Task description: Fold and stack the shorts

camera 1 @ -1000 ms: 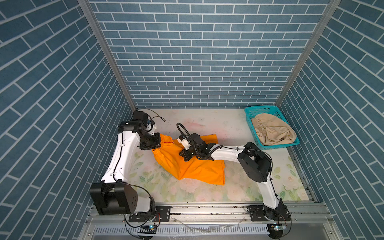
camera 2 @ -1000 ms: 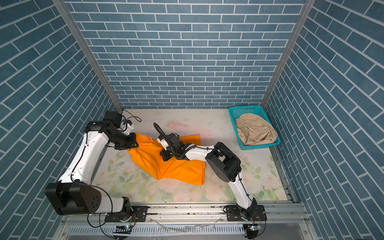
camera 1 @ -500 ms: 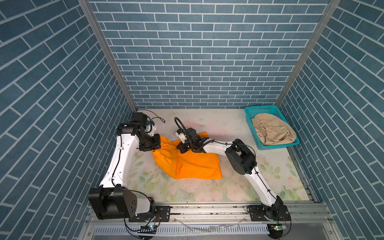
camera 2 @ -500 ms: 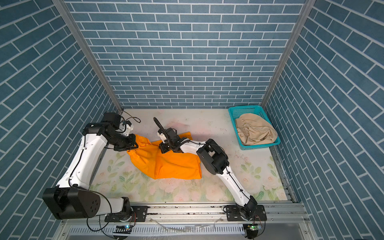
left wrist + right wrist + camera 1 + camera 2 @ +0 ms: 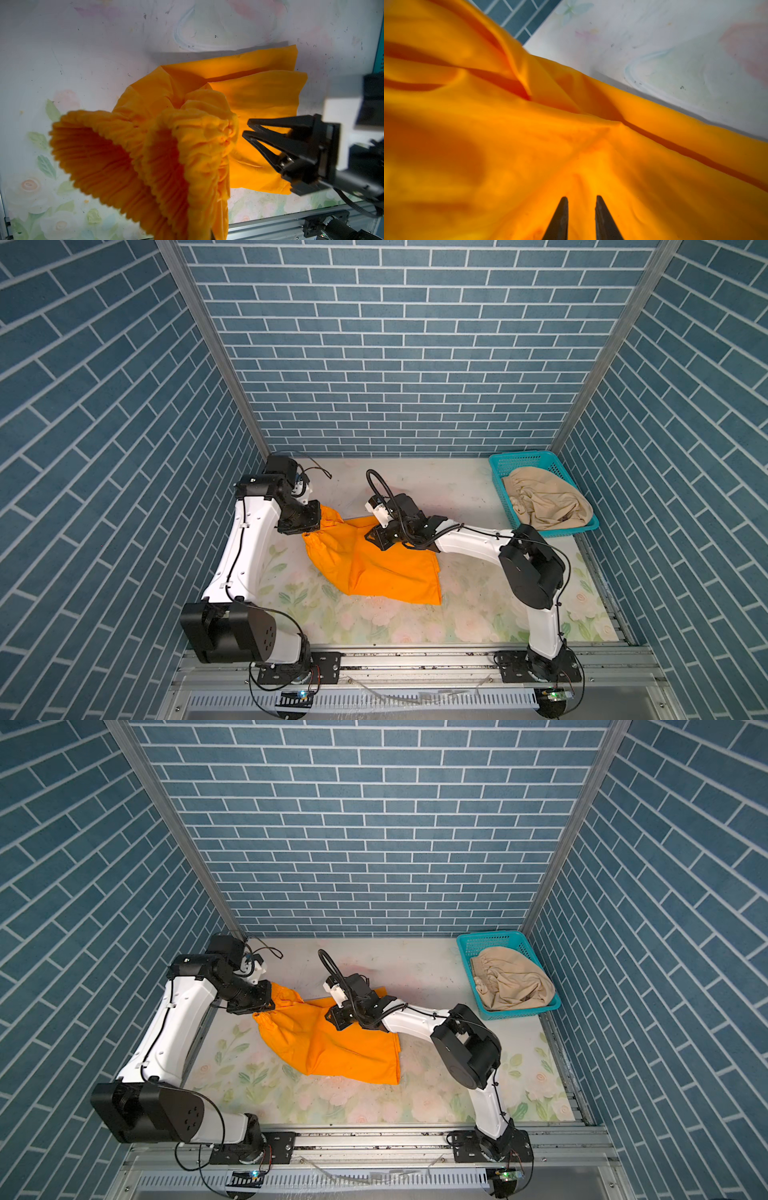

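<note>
The left gripper [image 5: 308, 526] pinches the orange shorts [image 5: 374, 572] at the bunched waistband [image 5: 124, 155] and holds that end up off the table [image 5: 457, 493]; the rest of the cloth lies on the table in the middle. The right gripper [image 5: 247, 128] has its fingers [image 5: 562, 214] a little apart, over the middle of the orange cloth, with nothing between them; the beige shorts [image 5: 544, 506] sit in the teal basket [image 5: 524, 456] in the far right corner.

A teal basket [image 5: 523, 455] sits at the far right corner of the floral tabletop [image 5: 374, 622], by blue-brick walls [image 5: 395, 344].
</note>
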{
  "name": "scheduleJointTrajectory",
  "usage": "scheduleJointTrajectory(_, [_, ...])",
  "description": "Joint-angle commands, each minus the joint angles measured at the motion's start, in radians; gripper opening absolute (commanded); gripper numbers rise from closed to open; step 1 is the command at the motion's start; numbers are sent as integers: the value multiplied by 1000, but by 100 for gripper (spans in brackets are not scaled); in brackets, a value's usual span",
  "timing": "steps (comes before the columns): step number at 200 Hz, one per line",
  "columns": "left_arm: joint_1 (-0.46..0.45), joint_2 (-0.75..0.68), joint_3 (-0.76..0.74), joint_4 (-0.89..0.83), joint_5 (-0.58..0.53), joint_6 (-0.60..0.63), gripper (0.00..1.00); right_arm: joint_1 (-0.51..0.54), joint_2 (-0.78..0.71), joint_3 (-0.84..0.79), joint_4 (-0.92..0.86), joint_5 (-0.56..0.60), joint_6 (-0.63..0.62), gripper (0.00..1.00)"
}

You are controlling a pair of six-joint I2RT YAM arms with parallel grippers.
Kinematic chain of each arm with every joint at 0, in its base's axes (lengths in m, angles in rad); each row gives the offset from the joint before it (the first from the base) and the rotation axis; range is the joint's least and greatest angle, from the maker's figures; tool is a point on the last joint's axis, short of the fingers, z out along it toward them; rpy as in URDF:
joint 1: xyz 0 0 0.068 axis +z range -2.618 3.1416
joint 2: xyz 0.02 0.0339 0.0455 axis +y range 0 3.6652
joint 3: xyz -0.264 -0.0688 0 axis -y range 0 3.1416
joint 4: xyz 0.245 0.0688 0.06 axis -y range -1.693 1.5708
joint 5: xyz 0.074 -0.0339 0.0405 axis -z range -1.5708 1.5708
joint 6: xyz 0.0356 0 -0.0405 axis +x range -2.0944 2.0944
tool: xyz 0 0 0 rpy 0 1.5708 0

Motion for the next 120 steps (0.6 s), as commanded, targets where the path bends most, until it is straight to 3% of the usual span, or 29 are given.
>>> scheduleJointTrajectory(1, [-5,16,41,-42,-25,10,7,86,25,-35,-25,-2,-34,20])
scheduleJointTrajectory(54, [-5,52,105,-86,-48,36,7,182,190,69,-45,-60,-40,6])
scheduleJointTrajectory(120, [-9,87,152,-105,-54,33,7,203,303,180,-36,-95,-14,6])
